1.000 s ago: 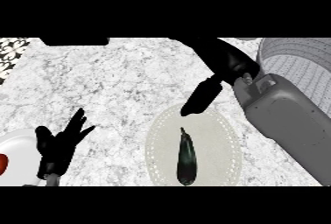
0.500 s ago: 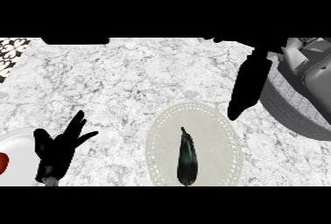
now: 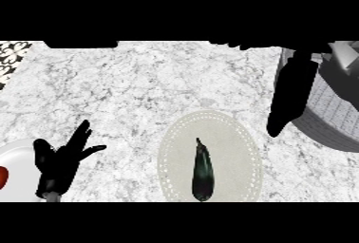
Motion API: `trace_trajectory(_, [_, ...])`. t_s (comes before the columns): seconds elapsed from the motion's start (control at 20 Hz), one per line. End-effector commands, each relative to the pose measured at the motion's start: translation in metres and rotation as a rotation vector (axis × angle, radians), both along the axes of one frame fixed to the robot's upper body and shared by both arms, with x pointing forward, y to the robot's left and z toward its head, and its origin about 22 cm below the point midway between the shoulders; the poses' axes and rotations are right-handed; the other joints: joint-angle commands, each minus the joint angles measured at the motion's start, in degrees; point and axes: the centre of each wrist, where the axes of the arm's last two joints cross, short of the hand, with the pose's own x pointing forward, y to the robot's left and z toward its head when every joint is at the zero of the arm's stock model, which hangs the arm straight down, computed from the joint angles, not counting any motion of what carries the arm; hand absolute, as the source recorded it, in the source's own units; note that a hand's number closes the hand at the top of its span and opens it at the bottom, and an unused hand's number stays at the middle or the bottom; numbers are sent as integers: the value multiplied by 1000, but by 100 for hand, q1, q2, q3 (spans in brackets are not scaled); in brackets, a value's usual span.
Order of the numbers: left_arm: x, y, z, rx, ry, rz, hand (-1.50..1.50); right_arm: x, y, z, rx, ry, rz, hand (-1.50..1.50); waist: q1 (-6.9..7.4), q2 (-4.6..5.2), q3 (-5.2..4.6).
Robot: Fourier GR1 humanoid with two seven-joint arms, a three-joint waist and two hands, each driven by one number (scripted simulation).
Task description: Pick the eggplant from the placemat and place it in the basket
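Observation:
A dark, slender eggplant (image 3: 203,172) lies lengthwise on an oval pale placemat (image 3: 238,147) at the lower middle of the counter. The grey woven basket (image 3: 329,111) stands at the right edge, partly cut off. My right hand (image 3: 289,97) hangs in front of the basket's left side, thumb pointing down, up and to the right of the eggplant and apart from it. At the lower left, my left hand (image 3: 60,159) rests open with fingers spread upward, holding nothing.
A white plate (image 3: 17,163) with something red on it sits at the lower left edge, under the left hand. A patterned object (image 3: 10,59) shows at the upper left corner. Marbled counter spans the middle.
My right hand has swung to the right, from above the placemat toward the basket. The eggplant and the left hand have stayed put.

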Motion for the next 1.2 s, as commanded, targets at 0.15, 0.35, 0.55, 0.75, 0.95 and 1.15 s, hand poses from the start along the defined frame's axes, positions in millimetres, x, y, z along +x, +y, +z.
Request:
trace_trajectory(0.15, [-27, 20, -31, 57, 194, 26, 0, -7, 14, -24, -41, 30, -32, -150, 44, 66, -47])
trace_trajectory(0.35, [-31, 2, -32, 51, 173, 34, 0, -24, 24, -78, -8, 46, -25, -150, 27, 61, -36])
trace_trajectory(0.55, [-23, 7, -30, 58, 170, 22, 0, -25, 27, -92, -6, 35, -41, -150, 39, 74, -39])
trace_trajectory(0.75, [-33, 3, -32, 58, 190, 31, 0, -44, 33, -117, -75, 47, -18, -150, 43, 58, -38])
trace_trajectory(0.95, [-19, 25, -26, 51, 175, 35, 0, -40, 35, -132, -89, 74, -34, -150, 60, 82, -44])
trace_trajectory(1.15, [-29, 13, -34, 58, 168, 36, 0, -47, 36, -144, -81, 66, -45, -150, 75, 74, -43])
